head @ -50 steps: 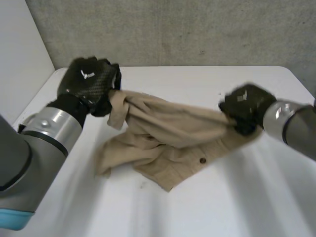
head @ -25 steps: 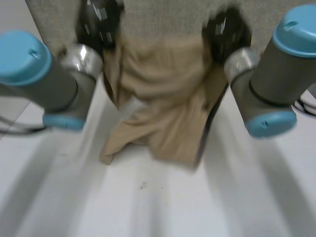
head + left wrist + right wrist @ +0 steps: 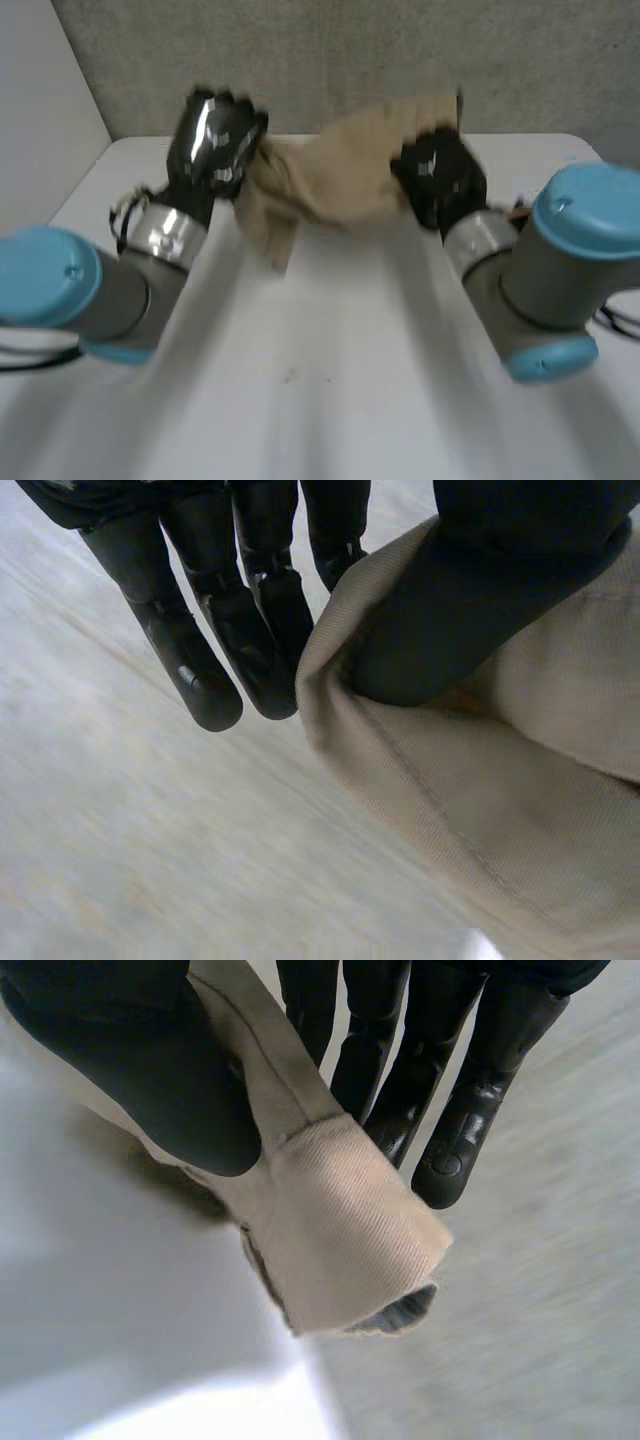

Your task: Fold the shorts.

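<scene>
1. The shorts (image 3: pixel 340 175) are bunched into a tan band strung between my two hands, above the far end of the white table (image 3: pixel 320 380). Half a second ago they hung like a long curtain from hands raised much higher. A second ago they were held up between both hands over the table.
2. A loose tail droops from the band near the left hand. I cannot tell whether it touches the table.
3. The left hand (image 3: pixel 215 140) grips the band's left end and the right hand (image 3: pixel 437 175) grips its right end. Both arms have come down since the last frame.
4. The head camera does not let me read the grips. My left wrist camera does: the thumb presses a stitched hem against the fingers (image 3: pixel 215 675).
5. My right wrist camera shows a folded edge pinched between thumb and fingers (image 3: pixel 455 1150), with its end poking out past the thumb.
</scene>
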`<state>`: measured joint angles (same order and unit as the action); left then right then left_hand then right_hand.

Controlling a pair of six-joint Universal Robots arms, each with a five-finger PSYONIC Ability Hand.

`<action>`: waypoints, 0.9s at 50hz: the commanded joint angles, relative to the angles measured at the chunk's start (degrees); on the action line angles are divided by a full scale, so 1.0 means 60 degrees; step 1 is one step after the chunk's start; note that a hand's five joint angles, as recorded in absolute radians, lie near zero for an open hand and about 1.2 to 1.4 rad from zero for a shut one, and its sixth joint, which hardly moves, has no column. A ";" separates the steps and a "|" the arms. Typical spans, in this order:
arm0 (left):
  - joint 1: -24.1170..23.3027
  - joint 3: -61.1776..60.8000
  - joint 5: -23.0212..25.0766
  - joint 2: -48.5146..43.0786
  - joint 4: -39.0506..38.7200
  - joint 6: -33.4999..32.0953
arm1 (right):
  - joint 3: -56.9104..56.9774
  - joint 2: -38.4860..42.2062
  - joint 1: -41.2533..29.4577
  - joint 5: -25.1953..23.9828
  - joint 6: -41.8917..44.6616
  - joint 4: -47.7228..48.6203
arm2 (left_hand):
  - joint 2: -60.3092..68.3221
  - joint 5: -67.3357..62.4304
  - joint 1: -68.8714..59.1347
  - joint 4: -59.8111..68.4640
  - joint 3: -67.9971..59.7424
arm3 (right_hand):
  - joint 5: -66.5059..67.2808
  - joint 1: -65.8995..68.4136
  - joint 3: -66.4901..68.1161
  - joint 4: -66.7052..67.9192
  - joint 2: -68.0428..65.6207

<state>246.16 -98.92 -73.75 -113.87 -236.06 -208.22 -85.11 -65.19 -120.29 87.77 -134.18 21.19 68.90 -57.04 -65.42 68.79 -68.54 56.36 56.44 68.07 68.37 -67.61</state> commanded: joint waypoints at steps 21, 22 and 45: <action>0.0604 -0.2908 0.0632 0.4036 0.6193 0.0542 | -0.2734 -0.0517 0.0683 0.0005 -0.2843 -0.0983 | -0.7650 0.7341 0.7070 -0.7632 0.7590 | 0.2274 0.3927 0.1989 0.1938 -0.2064; 0.0618 -0.2806 0.0559 0.4168 0.6470 0.1008 | -0.2735 -0.0532 0.0698 -0.0009 -0.2991 -0.1027 | -0.7622 0.7313 0.7043 -0.7604 0.7562 | 0.2274 0.3927 0.1989 0.1938 -0.2064; -0.1432 -0.2117 -0.4129 0.1753 0.6868 0.5246 | -0.2427 -0.1323 0.1474 -0.0918 -0.5819 -0.2419 | -0.4205 0.3896 0.3625 -0.4187 0.4145 | 0.2274 0.3927 0.1989 0.1938 -0.2064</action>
<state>240.17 -112.81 -93.27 -97.63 -194.55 -175.94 -99.58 -71.83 -111.98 83.15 -167.64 7.36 31.88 -22.07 -32.40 32.11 -31.84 56.36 56.44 68.07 68.37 -67.61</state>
